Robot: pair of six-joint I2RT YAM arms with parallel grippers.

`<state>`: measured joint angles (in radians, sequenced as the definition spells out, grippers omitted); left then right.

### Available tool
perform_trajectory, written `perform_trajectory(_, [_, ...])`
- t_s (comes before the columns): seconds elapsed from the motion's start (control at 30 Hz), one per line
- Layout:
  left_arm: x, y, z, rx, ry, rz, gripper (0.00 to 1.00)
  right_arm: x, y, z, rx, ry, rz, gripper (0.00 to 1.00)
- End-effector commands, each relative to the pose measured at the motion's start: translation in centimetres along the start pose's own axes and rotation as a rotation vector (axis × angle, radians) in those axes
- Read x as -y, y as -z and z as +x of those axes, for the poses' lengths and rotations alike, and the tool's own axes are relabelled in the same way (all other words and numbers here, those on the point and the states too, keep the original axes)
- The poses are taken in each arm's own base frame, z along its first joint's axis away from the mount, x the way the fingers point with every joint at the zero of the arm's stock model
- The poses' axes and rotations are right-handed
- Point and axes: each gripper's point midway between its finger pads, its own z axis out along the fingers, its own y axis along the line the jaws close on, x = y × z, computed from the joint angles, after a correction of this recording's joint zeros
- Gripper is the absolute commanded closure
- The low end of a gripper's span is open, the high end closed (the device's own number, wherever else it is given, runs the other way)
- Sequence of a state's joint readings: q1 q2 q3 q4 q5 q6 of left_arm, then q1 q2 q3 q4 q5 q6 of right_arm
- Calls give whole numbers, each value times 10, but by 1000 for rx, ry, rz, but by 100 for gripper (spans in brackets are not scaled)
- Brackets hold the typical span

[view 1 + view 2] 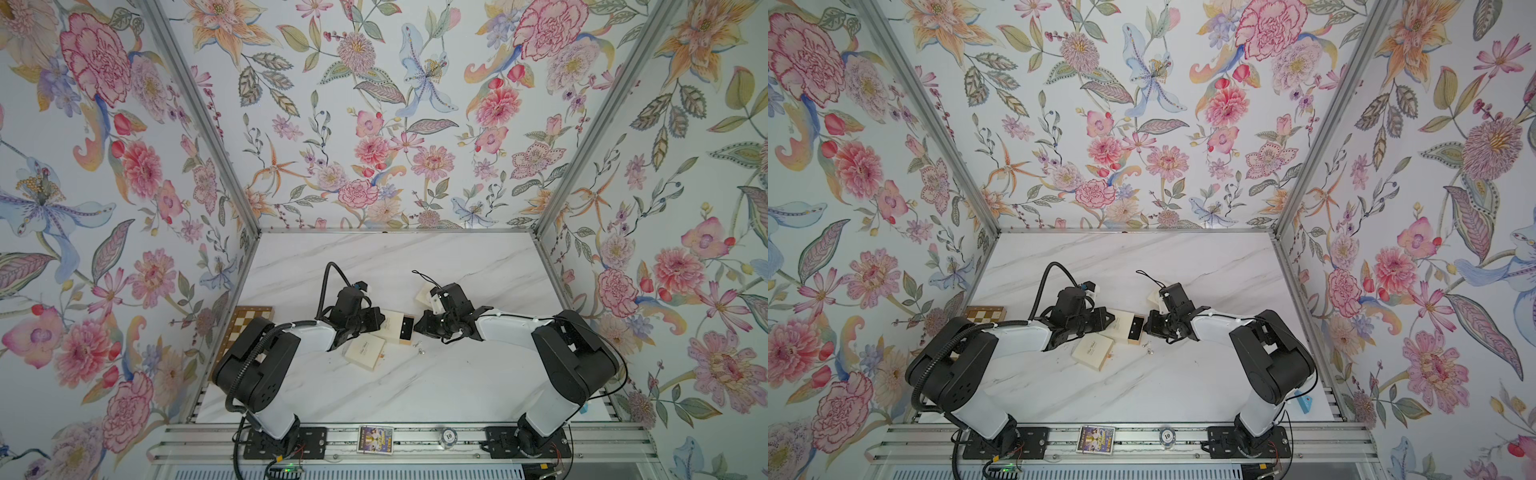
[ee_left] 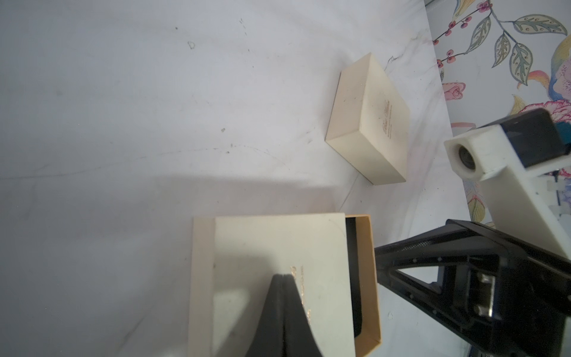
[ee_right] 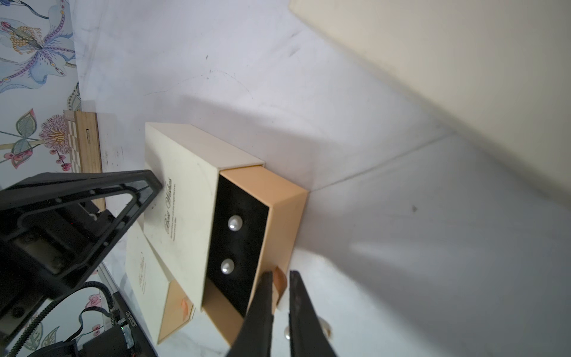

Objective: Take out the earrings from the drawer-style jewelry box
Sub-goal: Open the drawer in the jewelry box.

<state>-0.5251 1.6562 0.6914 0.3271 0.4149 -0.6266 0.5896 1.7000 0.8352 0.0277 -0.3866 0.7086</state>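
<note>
1. Floral wallpaper (image 1: 374,104) covers the back wall at 12 o'clock and the side walls at 9 and 3 o'clock, with pink, orange and blue blooms on a pale ground.
2. Aluminium posts (image 1: 202,116) stand in the two back corners.
3. A white marble-patterned tabletop (image 1: 374,257) with grey veins serves as floor, softly and evenly lit.
4. A slotted metal rail (image 1: 424,453) borders it at 6 o'clock.
5. A wooden chessboard (image 1: 249,318) lies at its 9 o'clock edge.

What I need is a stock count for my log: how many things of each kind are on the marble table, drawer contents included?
Cream boxes: 3
Pearl earrings in the open drawer: 2
Small silvery pieces loose on the table: 2
Chessboard: 1
Blue object: 1
Total: 9
</note>
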Motion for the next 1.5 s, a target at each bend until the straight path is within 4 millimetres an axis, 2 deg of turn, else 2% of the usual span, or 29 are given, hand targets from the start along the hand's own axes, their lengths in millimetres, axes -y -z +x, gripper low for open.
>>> perform_trajectory(0.0, [-19, -3, 27, -73, 25, -62, 100, 1, -4, 6, -16, -2, -7, 88])
perform_trajectory(0.47, [-23, -3, 31, -77, 34, -72, 100, 11, 3, 8, 1, -20, 9, 97])
perform_trajectory(1.03, [-24, -3, 31, -79, 36, -74, 100, 23, 13, 10, 20, -39, 28, 98])
perform_trajectory(1.23, [-23, -3, 29, -80, 32, -71, 100, 18, 11, 5, 18, -1, 21, 92])
perform_trajectory(1.37, [-21, -3, 28, -80, 27, -66, 100, 11, 15, -3, 31, 51, 34, 78])
perform_trajectory(1.47, [-21, -5, 29, -85, 28, -62, 100, 6, 19, -8, 32, 107, 58, 74])
